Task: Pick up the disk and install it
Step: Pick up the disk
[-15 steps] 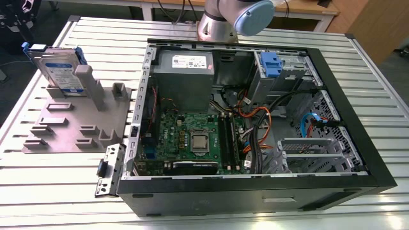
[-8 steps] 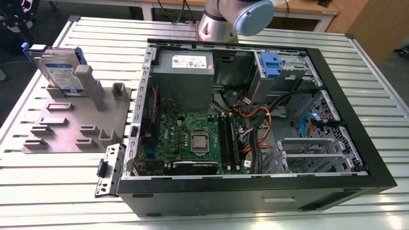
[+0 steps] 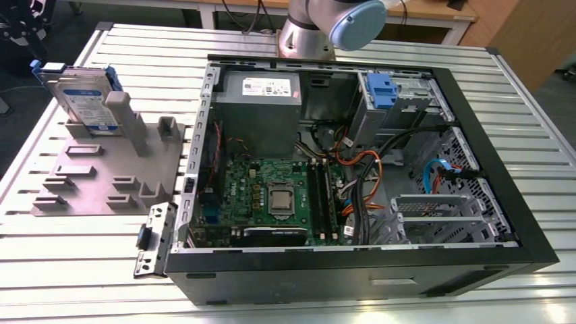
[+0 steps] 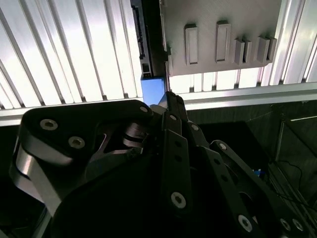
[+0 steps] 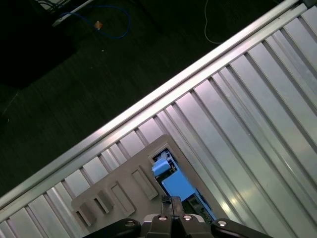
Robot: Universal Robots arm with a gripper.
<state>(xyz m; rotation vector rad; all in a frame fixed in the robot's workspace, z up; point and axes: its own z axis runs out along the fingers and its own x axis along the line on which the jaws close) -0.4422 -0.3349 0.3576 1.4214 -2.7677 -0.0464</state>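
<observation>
One flat, rectangular silver-grey hard drive (image 3: 83,101), with a white-and-blue label and a blue plastic bracket round its edges, standing on edge in a slot of the grey moulded fixture plate (image 3: 90,179). Set on the ribbed aluminium table (image 3: 72,270), to the exterior view's left of the open black computer case (image 3: 360,270). Seen edge-on and mostly blue in the first wrist view, near the tip of the dark metal gripper (image 5: 171,200), clenched tight on nothing.
</observation>
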